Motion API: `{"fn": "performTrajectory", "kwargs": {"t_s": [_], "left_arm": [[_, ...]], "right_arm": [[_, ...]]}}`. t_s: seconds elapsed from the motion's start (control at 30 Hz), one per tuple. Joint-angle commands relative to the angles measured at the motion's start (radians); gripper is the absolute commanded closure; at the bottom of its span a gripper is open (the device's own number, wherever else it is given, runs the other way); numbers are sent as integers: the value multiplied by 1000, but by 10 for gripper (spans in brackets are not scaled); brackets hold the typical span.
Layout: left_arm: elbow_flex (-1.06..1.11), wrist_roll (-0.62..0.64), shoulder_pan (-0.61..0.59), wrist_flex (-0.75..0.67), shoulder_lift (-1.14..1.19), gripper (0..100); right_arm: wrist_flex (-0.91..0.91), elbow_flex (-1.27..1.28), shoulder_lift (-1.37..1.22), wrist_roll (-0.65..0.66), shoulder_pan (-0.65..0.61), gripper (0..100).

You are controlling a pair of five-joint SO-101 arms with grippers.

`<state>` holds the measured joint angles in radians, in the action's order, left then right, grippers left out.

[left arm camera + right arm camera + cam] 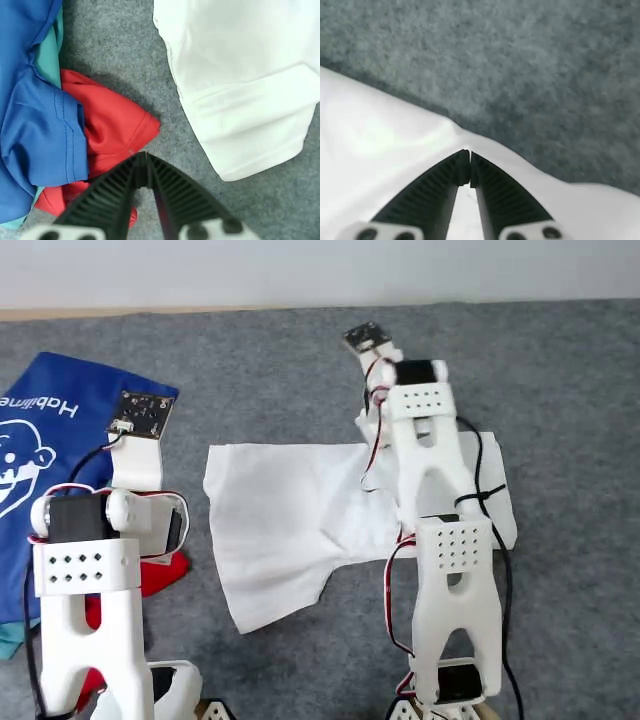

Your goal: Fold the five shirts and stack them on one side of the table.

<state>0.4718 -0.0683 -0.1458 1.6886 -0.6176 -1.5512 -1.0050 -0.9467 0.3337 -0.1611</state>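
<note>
1. Your left arm (85, 570) stands at 8 o'clock on the table (560, 390), forearm stretched toward 10 o'clock over the shirt pile.
2. Your left gripper (145, 162): jaws closed tip to tip with nothing between them, hovering at the red shirt's (115, 130) corner.
3. Your right arm (440, 500) reaches from 5 o'clock across the white shirt (290, 530) to its far hem at 12 o'clock.
4. Your right gripper (469, 157): jaws closed, empty, at the white shirt's hem, where the cloth rises in a small peak.
5. White shirt: spread at the table's centre, one sleeve pointing to 7 o'clock.
6. Pile at 9 o'clock: blue shirt (60, 440) on top, with the red shirt and teal shirt (50, 65) showing beneath.
</note>
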Motion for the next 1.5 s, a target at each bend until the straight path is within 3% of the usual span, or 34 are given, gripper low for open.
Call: {"fn": "performTrajectory", "kwargs": {"t_s": [0.0,0.27,0.57,0.77,1.17,1.47], "left_arm": [[-47,8,3,-2,-31,996],[-97,11,6,-98,-20,995],[156,15,166,-496,-18,995],[252,12,192,-761,68,994],[-188,17,250,-674,586,972],[-341,17,252,-674,872,971]], "right_arm": [[-99,-115,90,-2,64,990],[-229,-141,90,-9,166,990],[-237,-112,41,-9,231,990],[-236,-114,41,-9,240,990],[-236,-114,59,-9,255,990],[-185,-109,45,-3,260,990]]}}
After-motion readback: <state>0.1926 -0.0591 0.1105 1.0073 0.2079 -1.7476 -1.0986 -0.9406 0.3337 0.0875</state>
